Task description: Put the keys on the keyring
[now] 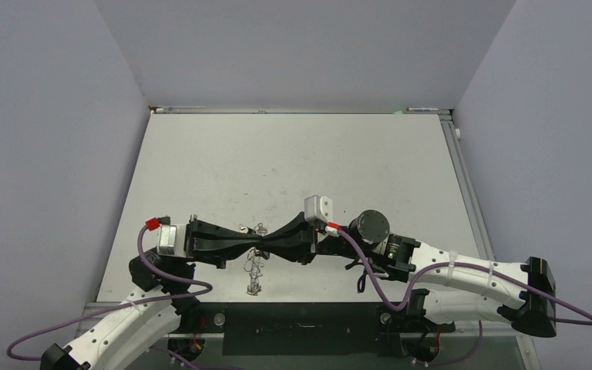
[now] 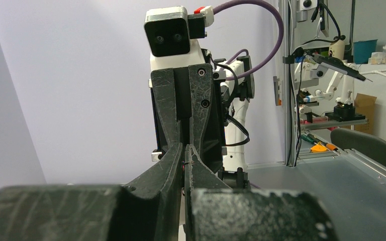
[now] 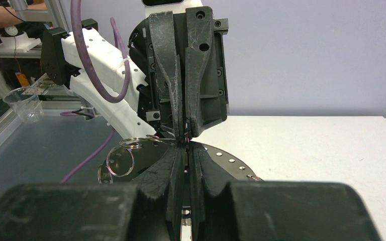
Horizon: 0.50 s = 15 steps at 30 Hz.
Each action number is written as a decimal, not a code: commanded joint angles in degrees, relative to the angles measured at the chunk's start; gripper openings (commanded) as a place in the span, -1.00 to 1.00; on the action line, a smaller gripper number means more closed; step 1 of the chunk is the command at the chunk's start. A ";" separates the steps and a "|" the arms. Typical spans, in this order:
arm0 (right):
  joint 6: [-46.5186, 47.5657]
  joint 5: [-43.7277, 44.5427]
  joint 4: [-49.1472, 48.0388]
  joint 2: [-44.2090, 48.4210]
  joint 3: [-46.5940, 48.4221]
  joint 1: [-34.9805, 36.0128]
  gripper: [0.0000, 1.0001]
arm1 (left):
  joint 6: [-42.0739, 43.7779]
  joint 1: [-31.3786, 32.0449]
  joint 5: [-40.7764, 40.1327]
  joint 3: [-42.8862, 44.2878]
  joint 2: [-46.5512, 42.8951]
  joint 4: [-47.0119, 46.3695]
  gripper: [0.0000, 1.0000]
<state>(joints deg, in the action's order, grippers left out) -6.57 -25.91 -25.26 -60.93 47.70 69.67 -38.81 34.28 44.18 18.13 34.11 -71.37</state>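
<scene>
The keyring (image 1: 255,270) hangs on edge between the two grippers near the table's front edge. In the right wrist view it is a flat dark grey disc (image 3: 233,161) with small holes and wire loops (image 3: 121,160) at its left rim. My right gripper (image 1: 263,248) is shut on the disc, and its jaws (image 3: 186,150) are closed across the plate. My left gripper (image 1: 253,248) meets it tip to tip and is shut on the ring's far rim (image 3: 186,131). Its closed tips (image 2: 184,149) hide what they pinch. No keys are in view.
The white table (image 1: 293,162) stretches back to grey walls on three sides. Both arms are raised over the front edge, with purple cables looping beside their bases.
</scene>
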 commanded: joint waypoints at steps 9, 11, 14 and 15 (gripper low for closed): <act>4.04 2.14 7.11 1.05 5.89 -0.16 -0.89 | 6.25 -0.58 -1.14 2.55 -4.81 9.94 -0.53; 5.46 3.24 11.88 1.76 7.10 -0.28 -0.90 | 9.82 -0.49 -2.06 3.71 -6.70 16.66 -0.12; 7.27 4.85 21.04 2.36 9.20 -0.24 -0.89 | 14.07 -0.44 -2.17 4.69 -9.37 23.00 0.24; 7.84 5.85 24.10 2.31 10.28 -0.31 -0.89 | 15.35 -0.44 -2.12 4.95 -10.01 24.73 0.31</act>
<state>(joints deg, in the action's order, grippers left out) -2.42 -23.42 -11.03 -60.82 52.69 69.67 -30.46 34.02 43.44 19.73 26.76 -56.75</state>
